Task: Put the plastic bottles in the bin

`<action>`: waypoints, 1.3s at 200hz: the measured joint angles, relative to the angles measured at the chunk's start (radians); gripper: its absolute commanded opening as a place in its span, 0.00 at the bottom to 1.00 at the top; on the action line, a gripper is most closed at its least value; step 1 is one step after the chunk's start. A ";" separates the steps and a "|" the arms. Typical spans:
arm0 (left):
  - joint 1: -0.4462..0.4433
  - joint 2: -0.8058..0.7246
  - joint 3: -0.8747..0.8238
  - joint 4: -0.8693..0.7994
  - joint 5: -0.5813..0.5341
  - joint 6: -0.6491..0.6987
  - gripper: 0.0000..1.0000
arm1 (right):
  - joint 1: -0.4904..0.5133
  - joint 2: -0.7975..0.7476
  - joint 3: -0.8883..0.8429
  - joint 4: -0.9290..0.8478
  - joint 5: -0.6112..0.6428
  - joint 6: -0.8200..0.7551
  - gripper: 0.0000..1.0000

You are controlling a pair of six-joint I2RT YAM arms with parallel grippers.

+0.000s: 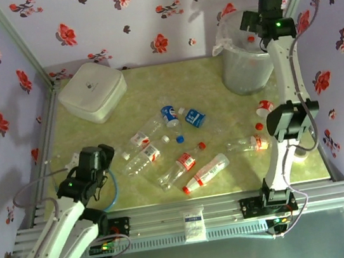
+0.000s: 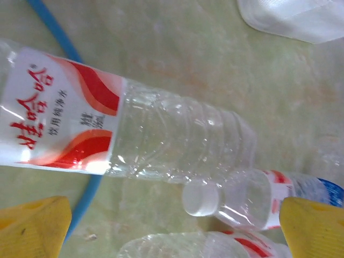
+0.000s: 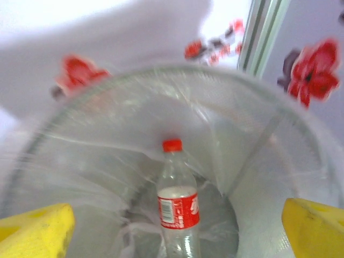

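Two pairs of yellow-tipped fingers, both spread wide, holding nothing. Nearest, at seven o'clock, my left fingers [image 2: 32,228] hang low over the surface [image 1: 211,85], opened as if to straddle a catch. A white-capped bottle [image 2: 242,199] lies between them, and a red-labelled bottle [image 2: 161,140] lies crosswise just beyond. More plastic bottles [image 1: 205,172] scatter mid-surface. Far off at one o'clock, my right fingers [image 3: 314,228] hover above the bin [image 1: 246,61], where a drop would land inside. A red-capped bottle [image 3: 177,204] sits within, centred between them.

Glossy clear plastic bottles [image 1: 207,172], translucent plastic bin [image 1: 241,74], smooth green tabletop [image 1: 219,100]
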 measured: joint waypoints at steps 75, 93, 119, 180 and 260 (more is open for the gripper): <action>-0.095 0.174 0.130 -0.080 -0.128 -0.171 0.99 | 0.136 -0.198 -0.214 0.080 -0.010 -0.037 0.96; -0.093 0.240 0.133 -0.063 -0.156 -0.210 1.00 | 0.143 -0.198 -0.218 0.067 -0.016 -0.051 0.96; -0.069 0.335 0.150 0.005 -0.164 -0.225 1.00 | 0.143 -0.230 -0.240 0.065 -0.023 -0.067 0.96; -0.053 0.533 0.191 0.216 -0.142 -0.321 1.00 | 0.143 -0.411 -0.441 0.073 -0.036 -0.079 0.96; -0.031 0.672 0.343 0.227 -0.134 -0.130 1.00 | 0.143 -0.566 -0.618 0.077 -0.101 -0.067 0.96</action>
